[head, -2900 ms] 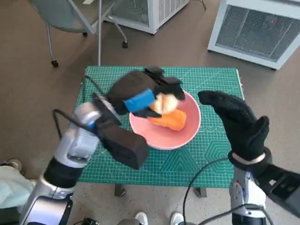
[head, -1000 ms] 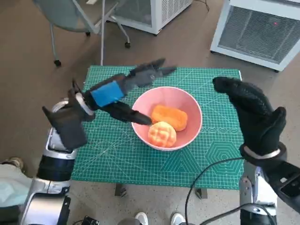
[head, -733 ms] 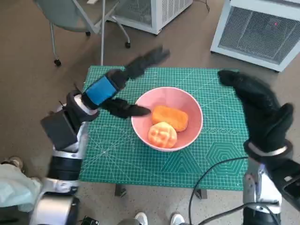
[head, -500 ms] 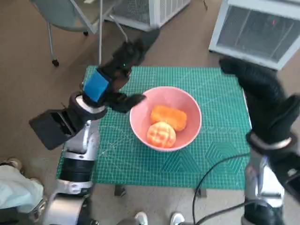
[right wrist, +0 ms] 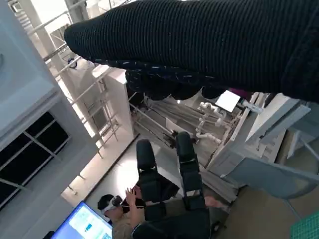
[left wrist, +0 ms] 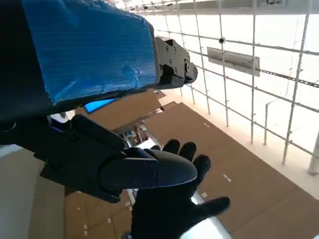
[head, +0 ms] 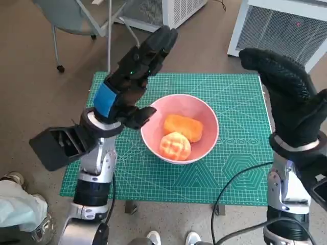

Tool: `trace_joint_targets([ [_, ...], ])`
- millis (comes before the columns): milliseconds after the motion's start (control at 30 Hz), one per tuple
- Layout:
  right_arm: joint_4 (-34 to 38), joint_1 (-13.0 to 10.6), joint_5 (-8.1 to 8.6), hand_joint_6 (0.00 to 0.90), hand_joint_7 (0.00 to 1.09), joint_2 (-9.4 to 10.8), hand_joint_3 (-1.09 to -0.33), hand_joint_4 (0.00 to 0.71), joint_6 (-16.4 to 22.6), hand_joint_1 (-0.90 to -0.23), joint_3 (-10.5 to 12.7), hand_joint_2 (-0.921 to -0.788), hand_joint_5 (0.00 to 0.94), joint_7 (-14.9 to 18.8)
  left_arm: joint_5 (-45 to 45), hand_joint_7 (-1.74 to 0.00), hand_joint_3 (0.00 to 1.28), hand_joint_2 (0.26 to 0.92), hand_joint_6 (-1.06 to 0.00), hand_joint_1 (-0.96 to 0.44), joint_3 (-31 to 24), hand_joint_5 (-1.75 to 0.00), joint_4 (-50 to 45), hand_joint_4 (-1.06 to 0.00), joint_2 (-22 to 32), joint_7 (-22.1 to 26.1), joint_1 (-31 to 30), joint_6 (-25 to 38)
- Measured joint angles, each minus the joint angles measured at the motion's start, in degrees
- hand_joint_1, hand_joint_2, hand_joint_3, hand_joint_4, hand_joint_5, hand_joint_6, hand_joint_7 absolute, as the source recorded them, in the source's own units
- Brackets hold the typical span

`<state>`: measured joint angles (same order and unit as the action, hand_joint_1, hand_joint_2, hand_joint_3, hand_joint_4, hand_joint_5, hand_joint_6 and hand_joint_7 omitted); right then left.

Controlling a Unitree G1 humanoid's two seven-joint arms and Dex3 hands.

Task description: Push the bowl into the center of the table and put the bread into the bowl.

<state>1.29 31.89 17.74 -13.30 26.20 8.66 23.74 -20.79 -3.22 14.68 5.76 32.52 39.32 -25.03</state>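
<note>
Both hands lifted off the counter
Left hand (head: 134,76) had risen, fingers spread, empty; right hand (head: 287,94) too. Two breads (head: 175,145) lay in the bowl (head: 208,120).

the black left hand with blue tape over its back (head: 134,76) is raised on its pale forearm, fingers extended and apart, holding nothing. the right hand in a black knitted glove (head: 286,97) is lifted too, fingers together, empty.

Two breads (head: 180,136) in bowl (head: 209,145) — mid-table (head: 240,168)
</note>
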Motion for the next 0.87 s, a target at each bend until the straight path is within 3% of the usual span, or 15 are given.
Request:
trace_joint_targets([
  [533,-0.03,0.43,-0.40,-0.001,0.42,-0.59,-0.688,0.042,-1.91,-0.654,0.09,-0.921,0.004,-0.90,0.23,-0.10,0.38,0.921,-0.23,-0.75,-0.21,-0.01,0.81,-0.11,-1.37,-0.83,0.01,0.00],
  [867,-0.41,0.48,-1.88,-0.001,0.42,-0.63,-0.689,0.042,-2.86,-0.664,-0.01,-0.921,0.003,-1.65,1.06,-0.10,0.40,0.921,-0.20,-0.75,-0.19,-0.01,0.80,-0.11,-1.77,-2.95,0.00,0.00],
])
